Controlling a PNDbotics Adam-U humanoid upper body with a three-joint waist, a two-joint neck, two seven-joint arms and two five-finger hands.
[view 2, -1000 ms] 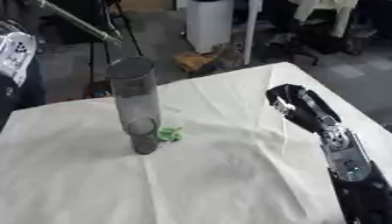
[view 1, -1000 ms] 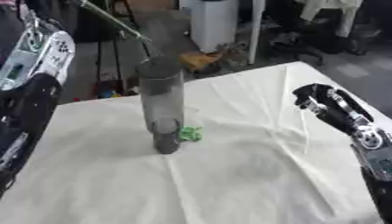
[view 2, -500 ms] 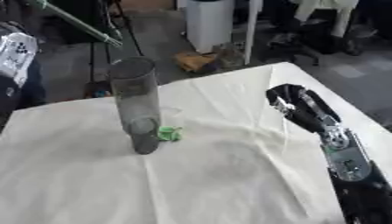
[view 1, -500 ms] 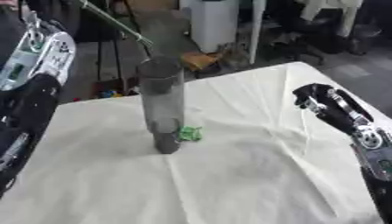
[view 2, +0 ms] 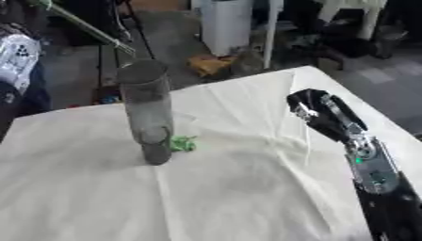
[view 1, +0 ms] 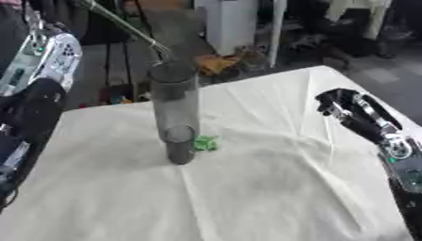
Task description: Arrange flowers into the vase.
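Vase [view 1: 174, 113] upright on cloth [view 1: 247, 188], stem [view 1: 124, 26] above rim.

This looks like a robot lab or workshop rather than a home, though the background is too blurred to be certain. The work surface [view 1: 247, 188] is draped in a wrinkled cream cloth and stands on a grey carpet-tiled floor [view 2: 173, 28]. Behind it sit a white box-shaped bin [view 1: 227, 21], dark stands and frame legs [view 2: 111, 66], office-chair bases [view 2: 362, 37] and a small heap of orange-brown clutter [view 1: 216, 63] on the floor.
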